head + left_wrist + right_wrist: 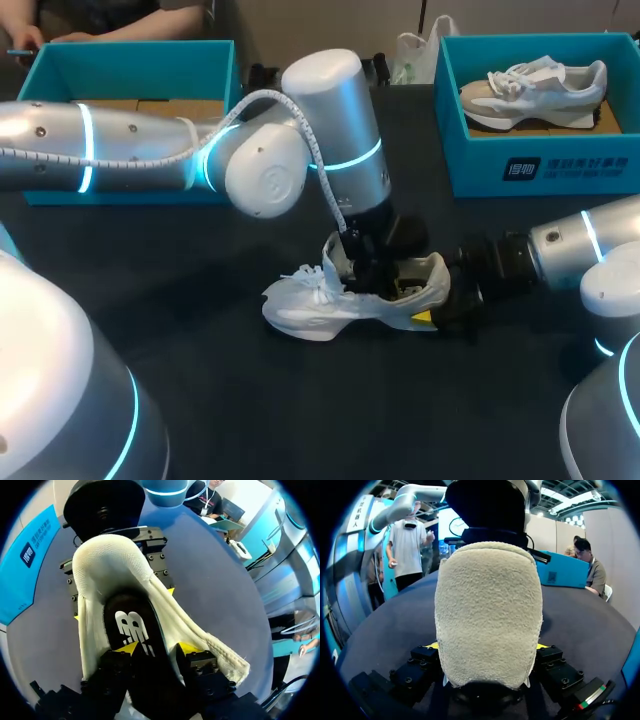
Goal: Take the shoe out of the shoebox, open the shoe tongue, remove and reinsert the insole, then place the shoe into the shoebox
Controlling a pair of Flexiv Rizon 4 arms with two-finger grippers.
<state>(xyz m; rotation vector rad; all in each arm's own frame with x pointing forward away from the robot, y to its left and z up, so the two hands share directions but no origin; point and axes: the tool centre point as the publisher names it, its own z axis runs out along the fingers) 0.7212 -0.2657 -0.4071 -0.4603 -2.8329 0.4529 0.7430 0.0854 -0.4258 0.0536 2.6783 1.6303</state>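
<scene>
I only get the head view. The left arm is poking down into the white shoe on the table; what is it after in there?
Observer: A black insole. In the left wrist view the left gripper has its fingers open over it, inside the white shoe.
Operator: And the right arm?
Observer: Its wrist view shows the right gripper clamping the shoe's heel, a yellow tip at each side.
Operator: Is the insole out?
Observer: No, it lies within the shoe's opening.

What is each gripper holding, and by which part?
Right gripper clamps the white shoe by its heel; left gripper holds nothing yet, part open inside the shoe's opening.
</scene>
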